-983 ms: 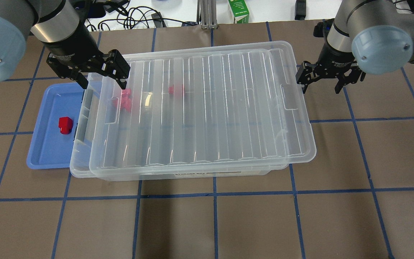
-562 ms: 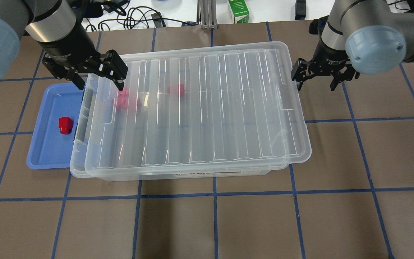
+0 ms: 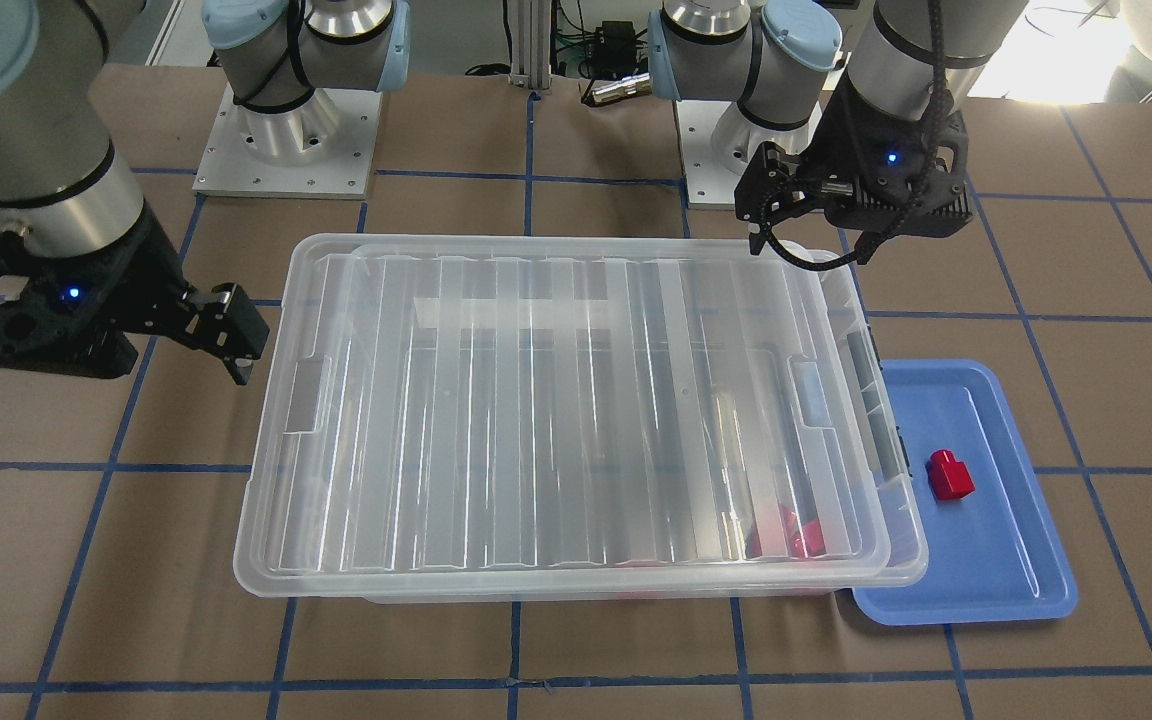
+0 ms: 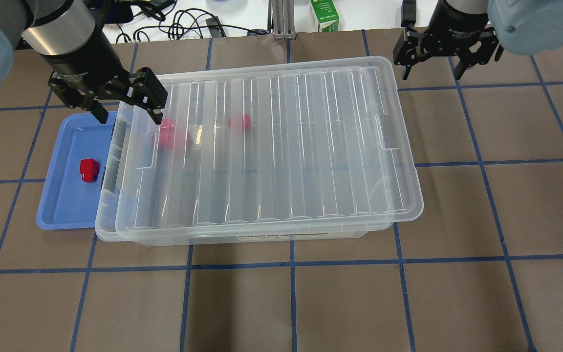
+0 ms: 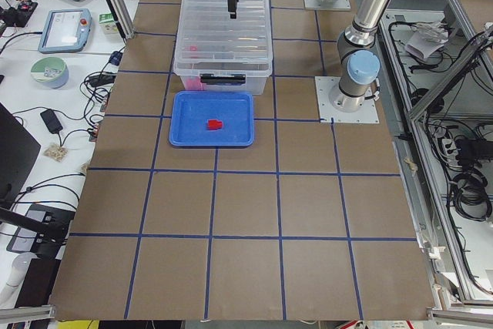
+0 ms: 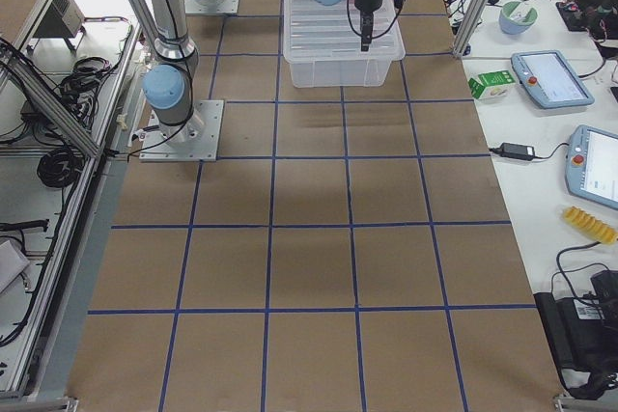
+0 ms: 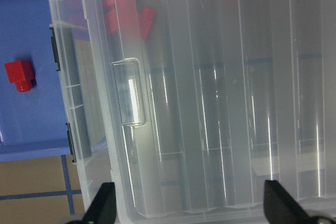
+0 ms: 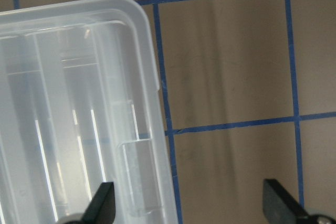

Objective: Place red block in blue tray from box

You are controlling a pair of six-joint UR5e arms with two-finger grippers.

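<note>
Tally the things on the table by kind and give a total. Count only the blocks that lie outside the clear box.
red block: 1, lying in the tray
blue tray: 1
clear box: 1
lid: 1, on the box
Total: 4
The red blocks inside the box blur together through the lid, so they are left uncounted.

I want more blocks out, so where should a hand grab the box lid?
Probably the lid at its handle recess on the short end nearest the blue tray, from above: the lip there offers an edge to pinch, and the left hand hovers nearby.
</note>
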